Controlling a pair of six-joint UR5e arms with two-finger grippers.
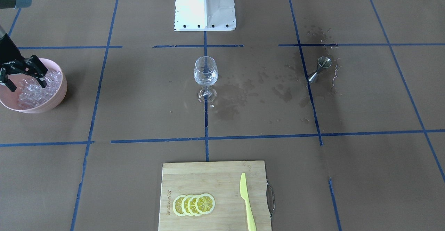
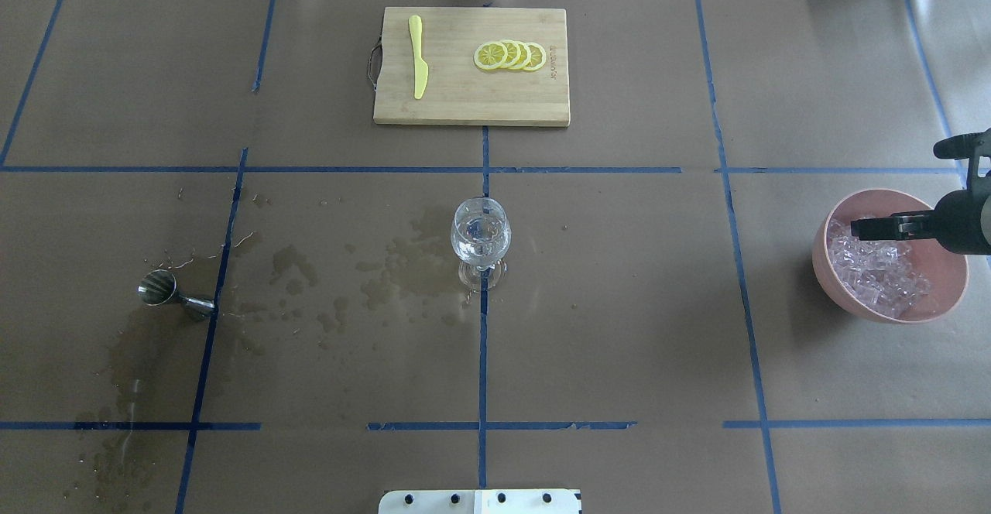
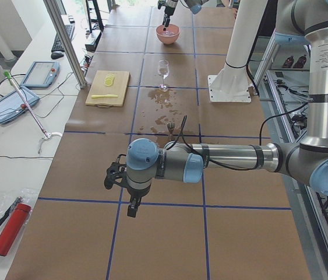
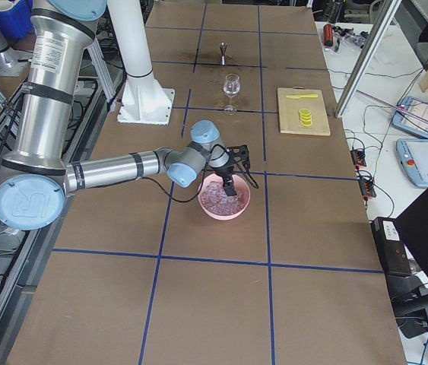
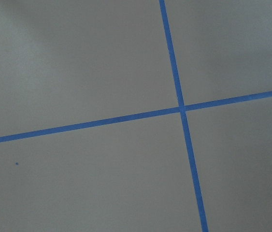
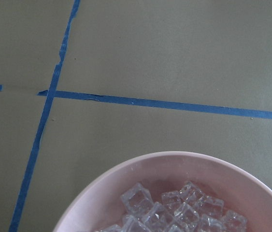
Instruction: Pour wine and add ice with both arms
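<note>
A pink bowl (image 1: 55, 98) at the table's right end holds a heap of clear ice (image 1: 33, 91). My right gripper (image 1: 27, 84) hangs over it, open, with its fingertips (image 1: 42, 82) spread and still above the ice; the overhead view shows this gripper (image 2: 861, 228) from the side above the bowl (image 2: 832, 282). The right wrist view shows the ice (image 6: 174, 210) and the bowl's rim (image 6: 102, 183). A stemmed glass (image 1: 205, 72) with a little clear wine stands at the table's centre. My left gripper (image 3: 126, 192) hovers over bare table far to the left; whether it is open or shut I cannot tell.
A steel jigger (image 1: 320, 69) stands on the left side amid wet stains (image 1: 236, 98). A wooden cutting board (image 1: 208, 175) with lemon slices (image 1: 194, 204) and a yellow knife (image 1: 247, 201) lies at the far edge. The white pedestal (image 1: 205, 8) stands at the robot's base.
</note>
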